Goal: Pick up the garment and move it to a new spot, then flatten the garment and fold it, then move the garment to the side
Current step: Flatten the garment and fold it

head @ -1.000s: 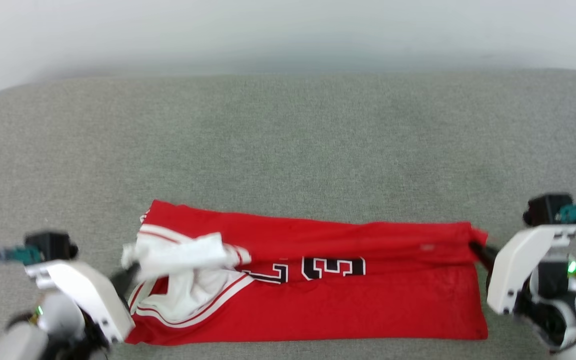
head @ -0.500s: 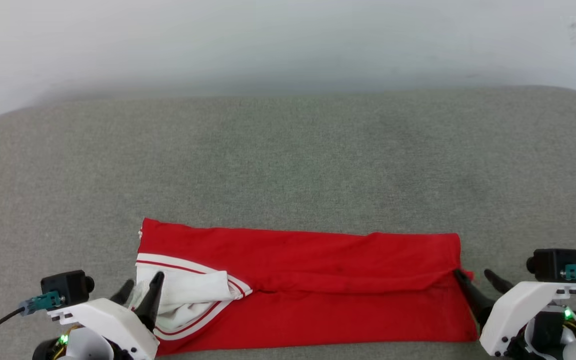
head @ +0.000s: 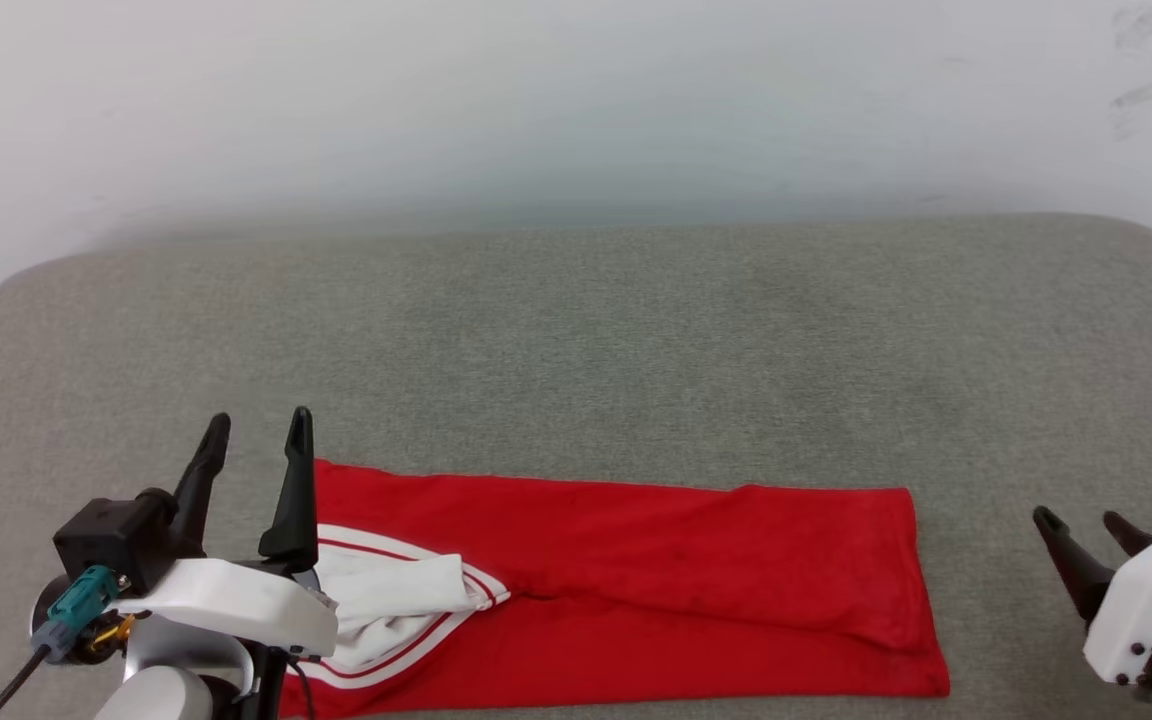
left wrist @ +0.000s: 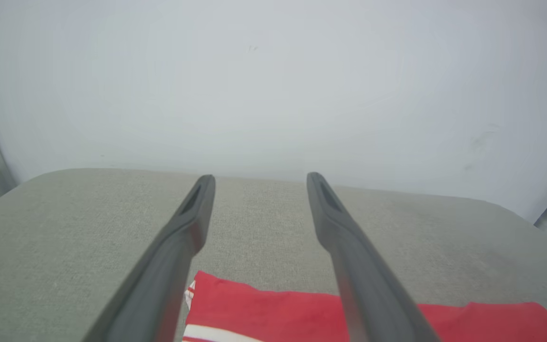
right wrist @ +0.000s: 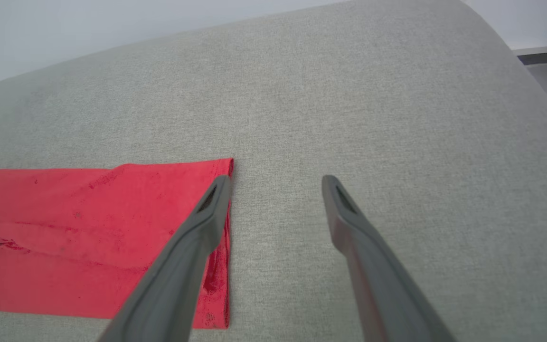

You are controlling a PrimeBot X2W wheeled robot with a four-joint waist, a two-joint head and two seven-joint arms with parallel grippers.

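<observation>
The red garment (head: pixel 636 585) lies folded into a long flat band along the near edge of the grey cushion, with a bunched white sleeve (head: pixel 391 605) and striped trim at its left end. Its letters and number are hidden inside the fold. My left gripper (head: pixel 256 430) is open and raised over the band's left end, with nothing between its fingers. In the left wrist view the garment (left wrist: pixel 273 316) shows below the spread fingers. My right gripper (head: pixel 1081 522) is open, a little to the right of the band's right edge (right wrist: pixel 228 228), apart from the cloth.
The grey padded surface (head: pixel 576 350) stretches wide behind the garment up to a white wall (head: pixel 576 100). Its rounded right end (right wrist: pixel 506 52) drops off toward the floor.
Both grippers have let go of the garment's ends and opened. The left one rose above the sleeve end; the right one drew off to the right. The head camera shifted, so the whole scene sits lower.
</observation>
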